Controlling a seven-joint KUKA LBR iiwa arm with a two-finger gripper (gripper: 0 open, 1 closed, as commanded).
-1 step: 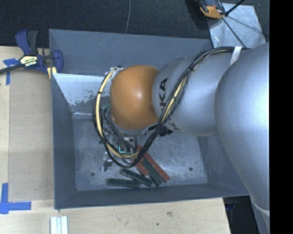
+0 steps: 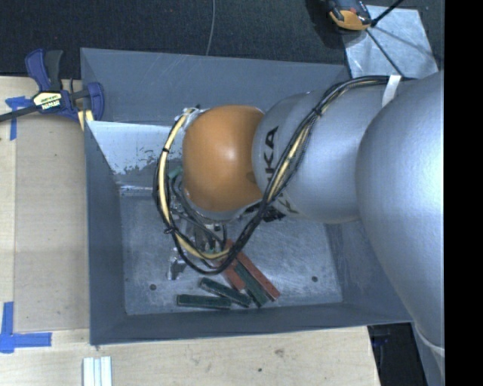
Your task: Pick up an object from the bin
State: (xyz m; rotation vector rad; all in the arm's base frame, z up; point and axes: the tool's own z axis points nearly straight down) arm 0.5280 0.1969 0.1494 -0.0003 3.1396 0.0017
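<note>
End effector (image 2: 183, 255) low in the bin (image 2: 106, 226), apart or together unclear; centring squarely over a dark green stick (image 2: 205, 301), seemingly nearest, should help.

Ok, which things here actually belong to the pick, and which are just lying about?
Job: grey bin; gripper, low over the bin floor; red-brown strip and dark green strips beside it, likely candidates.
Lying about: orange-and-black object beyond the bin's far rim; white piece outside its near left corner.

Black letters "KA" stand on the silver arm (image 2: 324, 151) beside its orange cover (image 2: 219, 154).
</note>
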